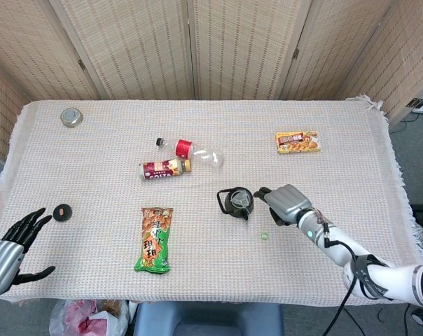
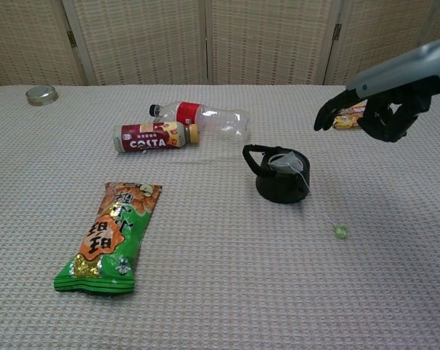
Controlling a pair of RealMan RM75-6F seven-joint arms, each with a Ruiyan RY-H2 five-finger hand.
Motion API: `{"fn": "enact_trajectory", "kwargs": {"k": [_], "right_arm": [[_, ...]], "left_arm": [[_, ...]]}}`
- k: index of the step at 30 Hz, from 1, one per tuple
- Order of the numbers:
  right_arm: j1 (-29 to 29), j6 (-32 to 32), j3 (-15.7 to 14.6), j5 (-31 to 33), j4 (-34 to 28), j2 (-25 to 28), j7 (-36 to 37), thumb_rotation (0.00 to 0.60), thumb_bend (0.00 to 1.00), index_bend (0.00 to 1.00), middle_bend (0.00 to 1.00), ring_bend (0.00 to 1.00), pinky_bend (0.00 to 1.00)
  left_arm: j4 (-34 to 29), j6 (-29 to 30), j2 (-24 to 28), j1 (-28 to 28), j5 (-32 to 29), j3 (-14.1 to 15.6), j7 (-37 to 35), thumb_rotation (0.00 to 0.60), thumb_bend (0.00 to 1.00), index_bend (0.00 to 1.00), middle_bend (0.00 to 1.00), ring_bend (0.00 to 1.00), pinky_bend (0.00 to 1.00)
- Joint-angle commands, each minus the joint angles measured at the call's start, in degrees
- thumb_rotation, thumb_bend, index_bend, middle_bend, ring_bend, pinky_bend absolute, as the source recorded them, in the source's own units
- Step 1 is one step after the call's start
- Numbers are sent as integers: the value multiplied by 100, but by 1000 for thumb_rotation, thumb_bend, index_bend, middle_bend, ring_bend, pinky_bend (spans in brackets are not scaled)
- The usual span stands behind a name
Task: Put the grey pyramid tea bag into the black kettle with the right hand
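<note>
Reaching right hand [image 2: 376,109], fingers apart and empty, hangs above-right of the black cup [image 2: 280,173] mid-table. Looks light, rigid plastic (probably slick); hook the loop handle [image 2: 253,155].

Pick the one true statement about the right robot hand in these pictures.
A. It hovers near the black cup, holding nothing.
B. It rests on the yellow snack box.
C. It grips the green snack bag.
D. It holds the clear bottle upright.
A. The right robot hand hangs above the table just right of the black cup with nothing in its fingers; the chest view shows it raised clear of the cup.
</note>
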Motion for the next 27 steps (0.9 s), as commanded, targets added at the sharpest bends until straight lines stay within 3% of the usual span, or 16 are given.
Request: {"fn": "enact_trajectory", "kwargs": {"k": [1, 12, 27], "right_arm": [[556, -258, -268, 505, 275, -244, -22, 600, 794, 123, 133, 605, 564], [1172, 120, -796, 893, 666, -918, -38, 600, 769, 123, 134, 608, 564], [1494, 38, -1032, 1009, 1144, -1445, 212, 600, 758, 123, 134, 608, 564]], "left_arm": [[-1, 18, 9, 4, 2, -2, -26, 600, 151, 0, 0, 0, 174], [46, 104, 45, 28, 62, 24, -188, 600, 151, 0, 0, 0, 174], [130, 147, 81, 22, 118, 51, -384, 600, 151, 0, 0, 0, 174]]}}
